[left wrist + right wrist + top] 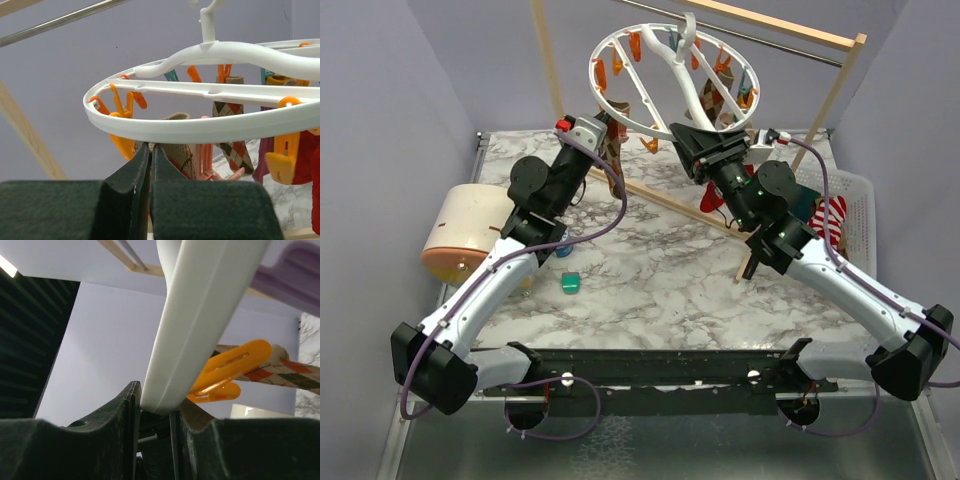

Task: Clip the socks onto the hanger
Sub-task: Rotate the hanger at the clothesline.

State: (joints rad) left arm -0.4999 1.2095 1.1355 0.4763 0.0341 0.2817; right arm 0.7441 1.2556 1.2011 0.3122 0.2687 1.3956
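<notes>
My left fingers [146, 156] are pressed together with only a thin slit between them. They pinch the brown patterned sock [176, 131], whose cuff stands up just behind their tips, right under the near rim of the hanger [200, 131]. An orange clip [122, 144] dangles from that rim just left of my left fingers, and a salmon-pink clip [204, 159] hangs just right of the sock. Further right along the ring a second brown patterned sock [227, 112] hangs down, with a purple sock [264, 160] and a red sock [306, 155] beyond it.

My right fingers [132, 405] are clamped on a white bar of the hanger, which rises out from between them. Another orange clip [230, 370] sits just right of that bar.

Seen from above, the hanger hangs by its hook from the metal rod [790, 48] of the wooden rack [840, 95] at the far side of the counter [660, 270]. My left arm reaches its near rim from the left and my right arm from the right. A teal clip [570, 283] lies loose on the counter near my left arm, and a rounded cream object [470, 235] sits at the left edge. A red-and-white striped sock [832, 215] lies in the white basket [865, 200] on the right
</notes>
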